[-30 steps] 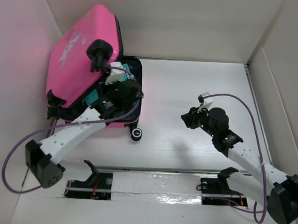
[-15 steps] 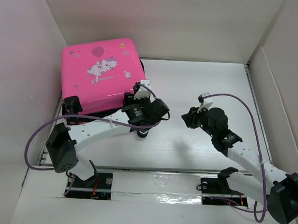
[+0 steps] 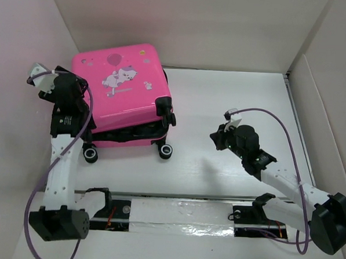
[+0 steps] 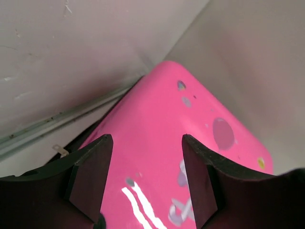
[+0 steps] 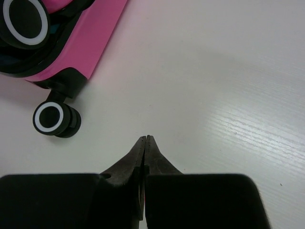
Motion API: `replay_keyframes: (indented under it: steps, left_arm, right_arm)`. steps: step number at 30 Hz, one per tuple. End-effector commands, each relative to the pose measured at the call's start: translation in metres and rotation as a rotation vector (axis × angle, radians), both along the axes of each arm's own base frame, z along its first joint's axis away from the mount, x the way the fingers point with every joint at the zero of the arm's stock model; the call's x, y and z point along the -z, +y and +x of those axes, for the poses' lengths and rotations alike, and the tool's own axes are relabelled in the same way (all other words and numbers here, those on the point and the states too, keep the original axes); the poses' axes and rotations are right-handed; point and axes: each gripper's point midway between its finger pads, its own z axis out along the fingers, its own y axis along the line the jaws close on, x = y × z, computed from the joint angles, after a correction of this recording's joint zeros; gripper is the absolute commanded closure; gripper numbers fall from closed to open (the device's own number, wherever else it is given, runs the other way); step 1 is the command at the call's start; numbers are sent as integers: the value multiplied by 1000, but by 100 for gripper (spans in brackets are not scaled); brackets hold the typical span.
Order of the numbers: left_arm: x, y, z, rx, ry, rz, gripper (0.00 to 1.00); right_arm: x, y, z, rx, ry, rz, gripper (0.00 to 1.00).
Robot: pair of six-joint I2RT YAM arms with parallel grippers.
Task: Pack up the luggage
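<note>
No legible text, brand, number or sign. The luggage [image 3: 104, 105] lid bears a cartoon-animal sticker [image 3: 122, 77] with a pale mark beneath it, too small to read.

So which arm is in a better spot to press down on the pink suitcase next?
Probably the left. The left fingers stand open right over the lid of the small bright pink hard-shell suitcase. The right fingers are shut above the white table, apart from the suitcase.

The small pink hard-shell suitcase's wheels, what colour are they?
Black wheels with white rings; right wrist view shows them best.
</note>
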Motion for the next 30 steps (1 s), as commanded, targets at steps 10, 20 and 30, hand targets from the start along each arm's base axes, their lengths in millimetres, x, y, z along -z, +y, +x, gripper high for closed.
replay_keyframes:
  steps: [10,20,30]
  left_arm:
    - [104,98,28,-152,328,-63,45]
    - [229,36,47,94,560,-220,43]
    - [240,-164,25,448,352,-301,44]
  right_arm:
    - [-38,5,9,11,-119,35,97]
    - [-55,-3,2,30,-161,67,96]
    - [-68,-33,1,173,-195,67,95]
